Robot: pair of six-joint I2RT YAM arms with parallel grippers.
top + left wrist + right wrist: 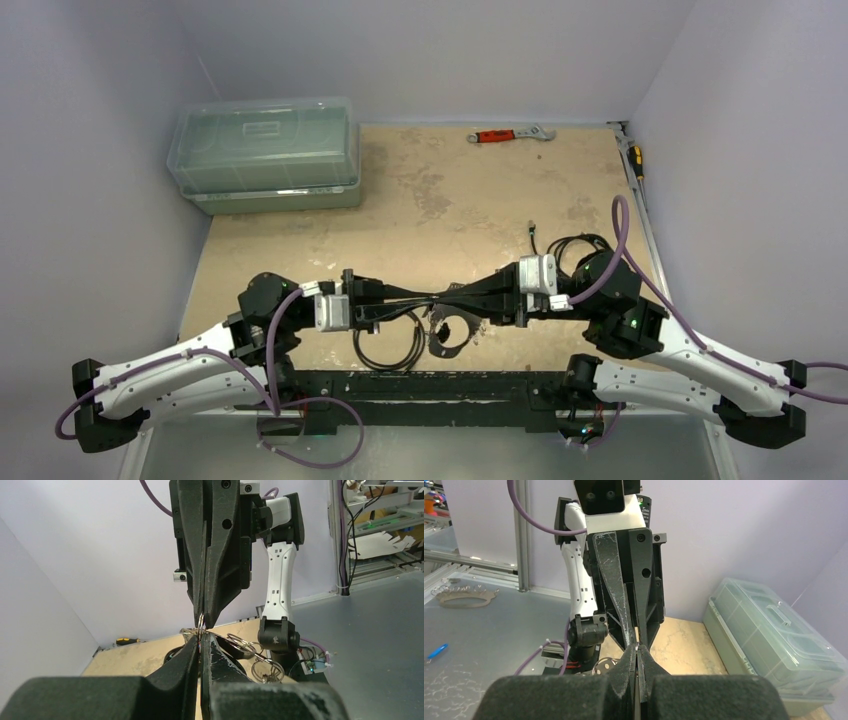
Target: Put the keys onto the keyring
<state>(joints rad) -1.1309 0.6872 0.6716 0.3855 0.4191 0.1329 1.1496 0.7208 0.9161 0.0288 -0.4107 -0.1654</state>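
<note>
Pinching tight, my left claw and my right claw meet tip to tip above the table, near its front edge. Both are squeezed closed. Between the tips I see a thin shiny bit of wire, the keyring. It is turned edge-on, so only a small bit of it shows. My left claw grips it from the left and my right claw grips it from the right. The wire runs into the slit between the fingers of both.

The keys hang in a small bunch in the air, just below the spot where my claws meet. They are too small for me to tell one from another. Some thin shiny loops hang with them. A black cable coil lies on the table, to the left of the bunch, under my left claw.

Far back on the left stands a clear plastic box with its lid on. A red-handled wrench lies at the far edge of the table, well apart from everything else.
</note>
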